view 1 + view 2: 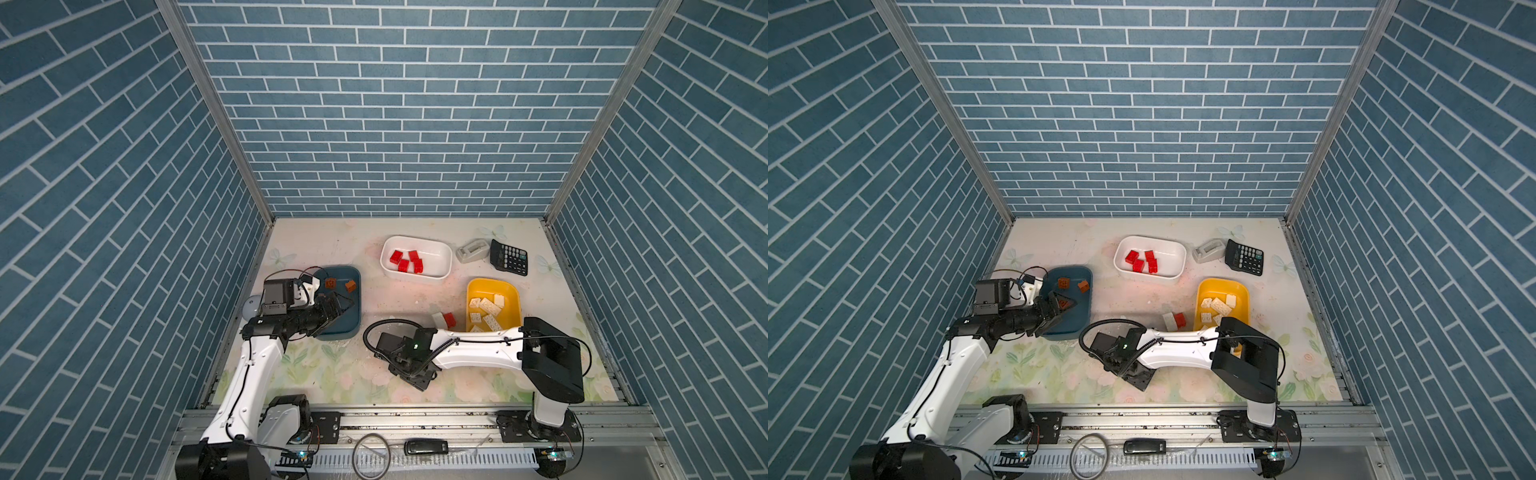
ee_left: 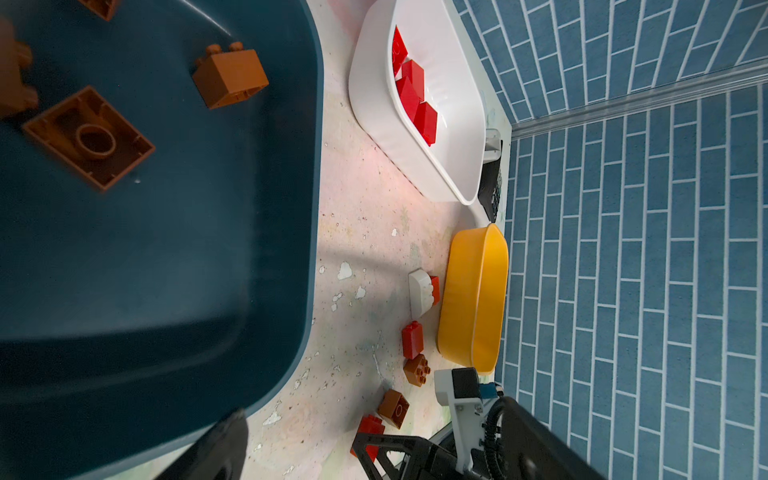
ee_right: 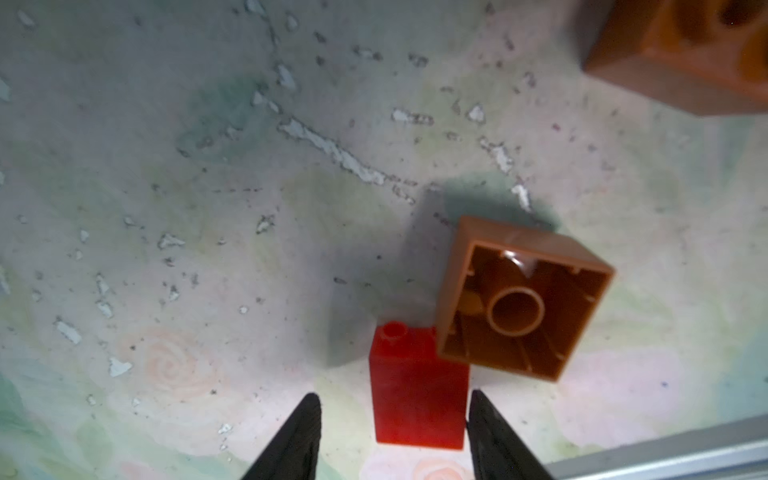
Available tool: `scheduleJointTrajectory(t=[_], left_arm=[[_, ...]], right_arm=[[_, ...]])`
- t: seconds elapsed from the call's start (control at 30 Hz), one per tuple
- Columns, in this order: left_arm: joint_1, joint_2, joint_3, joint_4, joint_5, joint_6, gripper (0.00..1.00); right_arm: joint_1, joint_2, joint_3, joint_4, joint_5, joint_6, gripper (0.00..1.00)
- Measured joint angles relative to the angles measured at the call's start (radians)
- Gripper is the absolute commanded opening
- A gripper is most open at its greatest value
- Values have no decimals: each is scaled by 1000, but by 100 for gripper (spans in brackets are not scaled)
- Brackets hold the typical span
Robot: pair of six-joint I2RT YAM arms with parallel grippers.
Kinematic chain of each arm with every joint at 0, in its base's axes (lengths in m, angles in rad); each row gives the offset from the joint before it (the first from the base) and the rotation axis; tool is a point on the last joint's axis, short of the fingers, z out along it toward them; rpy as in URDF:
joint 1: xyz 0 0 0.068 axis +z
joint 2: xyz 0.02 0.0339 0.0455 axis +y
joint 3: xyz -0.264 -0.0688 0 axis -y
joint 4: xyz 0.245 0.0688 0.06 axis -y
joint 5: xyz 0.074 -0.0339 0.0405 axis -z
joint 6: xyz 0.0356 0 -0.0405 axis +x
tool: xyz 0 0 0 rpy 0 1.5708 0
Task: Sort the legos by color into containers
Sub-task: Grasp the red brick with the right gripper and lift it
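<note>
Where the flaked floral mat (image 3: 208, 208) runs to the front rail (image 1: 415, 417), your right gripper (image 3: 392, 401) straddles a red lego (image 3: 415, 386) lying on it: jaws partly apart, one finger (image 3: 486, 424) against the brick, the other clear. A brown lego (image 3: 523, 299) touches it. Farther back, your left gripper (image 1: 338, 305) gapes wide, holding nothing, over the teal tub (image 1: 349, 320); blue brick-pattern walls (image 1: 399, 124) close the room.

Odds and ends on the flowered counter (image 1: 328, 245)
A grey tape dispenser (image 1: 472, 251) sits just left of the black calculator (image 1: 508, 257); blue brick-pattern walls (image 1: 395, 104) rise behind the calculator, and the counter well in front of it shows flaked white patches (image 2: 344, 271).
</note>
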Motion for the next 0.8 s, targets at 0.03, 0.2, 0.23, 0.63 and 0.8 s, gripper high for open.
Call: scheduleJointTrajectory(t=[0.03, 0.2, 0.23, 0.63, 0.8], left_arm=[[0, -2, -2, -3, 0, 1, 97], [-1, -7, -2, -14, -2, 7, 97], [-1, -7, -2, -15, -2, 8, 97], [-1, -7, -2, -22, -3, 11, 97], [-1, -6, -2, -21, -2, 6, 97]], right_arm=[[0, 5, 0, 1, -1, 1, 49], [0, 16, 0, -1, -3, -4, 38], [0, 17, 0, -3, -3, -6, 36], [-72, -40, 81, -140, 70, -142, 25], [-225, -159, 163, -193, 128, -309, 24]])
